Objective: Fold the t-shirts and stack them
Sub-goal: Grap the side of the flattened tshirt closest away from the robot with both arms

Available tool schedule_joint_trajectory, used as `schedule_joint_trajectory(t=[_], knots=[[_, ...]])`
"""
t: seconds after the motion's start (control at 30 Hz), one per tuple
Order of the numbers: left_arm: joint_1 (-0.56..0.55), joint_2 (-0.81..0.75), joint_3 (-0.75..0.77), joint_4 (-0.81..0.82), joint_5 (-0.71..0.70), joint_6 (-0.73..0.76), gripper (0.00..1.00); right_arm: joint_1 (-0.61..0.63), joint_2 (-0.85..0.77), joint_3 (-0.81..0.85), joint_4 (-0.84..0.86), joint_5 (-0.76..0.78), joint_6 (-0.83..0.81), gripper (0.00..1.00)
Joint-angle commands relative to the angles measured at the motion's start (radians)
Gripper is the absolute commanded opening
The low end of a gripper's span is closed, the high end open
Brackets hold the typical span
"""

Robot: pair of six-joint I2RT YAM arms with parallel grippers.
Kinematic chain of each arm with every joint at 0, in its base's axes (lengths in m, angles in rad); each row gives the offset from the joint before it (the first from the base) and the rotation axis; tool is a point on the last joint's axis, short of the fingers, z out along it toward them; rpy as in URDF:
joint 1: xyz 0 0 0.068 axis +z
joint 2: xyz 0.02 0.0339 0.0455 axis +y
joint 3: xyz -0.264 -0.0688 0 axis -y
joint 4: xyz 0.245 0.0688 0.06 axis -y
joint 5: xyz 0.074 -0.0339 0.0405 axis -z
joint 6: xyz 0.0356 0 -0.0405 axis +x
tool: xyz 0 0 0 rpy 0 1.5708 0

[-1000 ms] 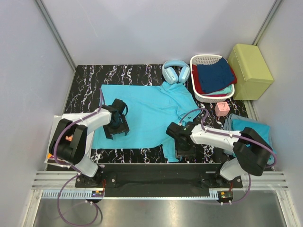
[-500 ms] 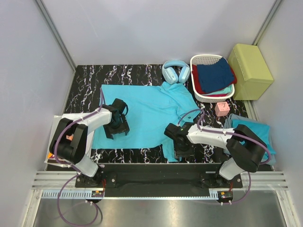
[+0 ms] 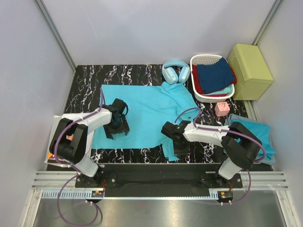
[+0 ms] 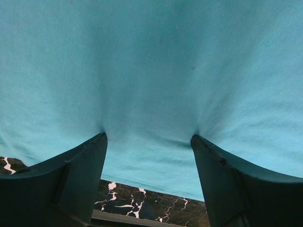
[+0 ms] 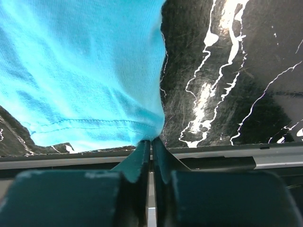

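A turquoise t-shirt [image 3: 147, 111] lies spread flat on the black marble table [image 3: 85, 80]. My left gripper [image 3: 117, 128] stands open on the shirt's left part, both fingertips pressing into the cloth [image 4: 151, 71] just inside its near hem; in the left wrist view the gripper [image 4: 149, 139] has nothing between its fingers. My right gripper [image 3: 176, 150] is shut on the shirt's near right corner, pinching the stitched hem [image 5: 85, 71] at its fingertips [image 5: 151, 141] by the table's front edge. A second t-shirt [image 3: 258, 130] lies crumpled at the right, partly under the right arm.
Pale blue headphones [image 3: 175, 72] sit at the back above the shirt. A white basket [image 3: 201, 60] holds folded navy and red clothes. A small pink object [image 3: 222, 109] and a yellow-green box [image 3: 250, 65] are to the right.
My right gripper has closed on the shirt's near right corner and shifted slightly left. The left gripper has stayed open in place.
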Motion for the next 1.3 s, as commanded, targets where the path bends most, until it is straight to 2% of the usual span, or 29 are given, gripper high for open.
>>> schedule_joint_trajectory(t=[0.0, 0.2, 0.33, 0.47, 0.77, 1.0, 1.17, 1.23, 1.27], knots=[[-0.006, -0.007, -0.010, 0.015, 0.011, -0.005, 0.77, 0.007, 0.022, 0.006, -0.017, 0.070, 0.009, 0.02], [-0.008, -0.007, -0.004, 0.017, 0.011, -0.001, 0.77, 0.009, 0.008, 0.032, -0.116, 0.134, 0.020, 0.00], [-0.008, 0.001, 0.000, 0.022, 0.012, 0.001, 0.77, 0.014, -0.017, 0.135, -0.340, 0.331, 0.041, 0.00], [-0.008, 0.022, 0.009, 0.031, 0.026, 0.002, 0.77, 0.014, -0.010, 0.256, -0.437, 0.424, 0.054, 0.00], [-0.006, 0.036, 0.025, 0.032, 0.023, 0.019, 0.77, 0.014, 0.071, 0.374, -0.451, 0.484, 0.071, 0.00], [-0.006, 0.054, 0.028, 0.037, 0.032, 0.024, 0.77, 0.014, 0.201, 0.434, -0.388, 0.527, 0.031, 0.00], [-0.006, 0.056, 0.028, 0.035, 0.035, 0.027, 0.77, 0.014, 0.255, 0.485, -0.374, 0.510, 0.023, 0.00], [-0.006, 0.054, 0.026, 0.037, 0.035, 0.027, 0.77, 0.015, 0.235, 0.485, -0.367, 0.507, 0.021, 0.11], [-0.006, 0.054, 0.025, 0.037, 0.035, 0.027, 0.77, 0.014, 0.206, 0.482, -0.364, 0.508, 0.023, 0.22]])
